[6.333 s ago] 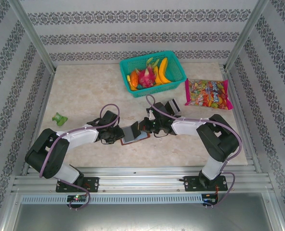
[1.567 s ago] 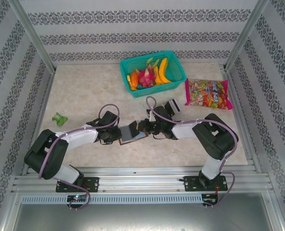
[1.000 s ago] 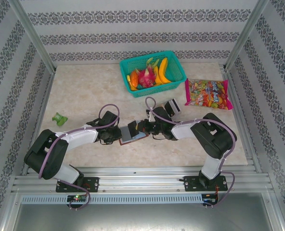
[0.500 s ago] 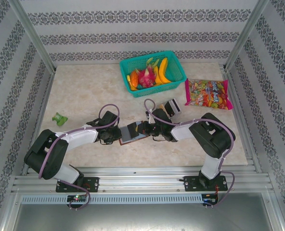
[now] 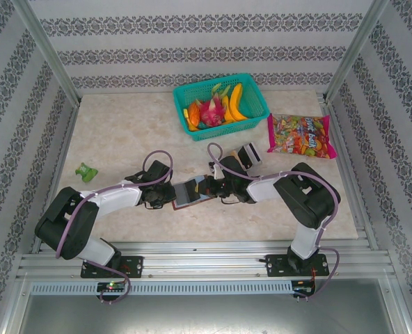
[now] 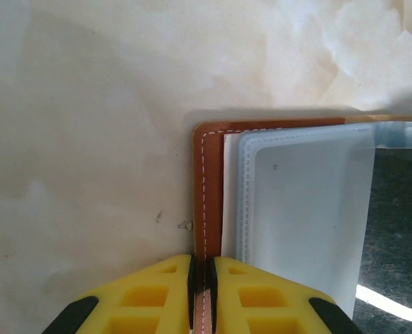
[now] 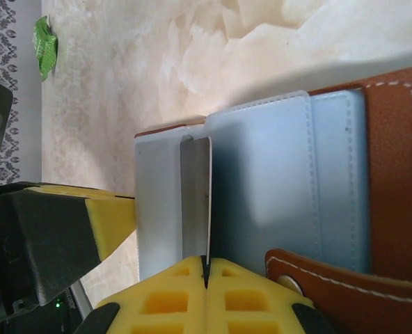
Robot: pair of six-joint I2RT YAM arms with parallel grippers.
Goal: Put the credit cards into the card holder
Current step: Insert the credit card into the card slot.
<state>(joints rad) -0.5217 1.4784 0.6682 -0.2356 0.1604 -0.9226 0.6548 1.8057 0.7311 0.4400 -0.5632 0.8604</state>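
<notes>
Marble tabletop [image 5: 122, 132]: my left gripper [image 6: 200, 268] pinches brown edge of card holder [image 6: 207, 188]; my right gripper [image 7: 206, 268] clamps dark credit card [image 7: 195, 202] against grey-blue slots [image 7: 331, 181].

I have the card holder [image 5: 191, 195] spread flat on the table [image 5: 122, 125], in front of centre, between my two grippers. The left gripper [image 6: 201, 268] pinches its left edge. The right gripper [image 7: 206, 268] reaches in from the right, clamped on a credit card [image 7: 195, 202] that stands partly inside an inner slot. Behind, at the far edge, sits the fruit basket [image 5: 227, 125]. The sweets bag [image 5: 301, 135] lies to its right, with a small box [image 5: 250, 154] between bag and holder. A small item [image 5: 86, 171] lies far left.
</notes>
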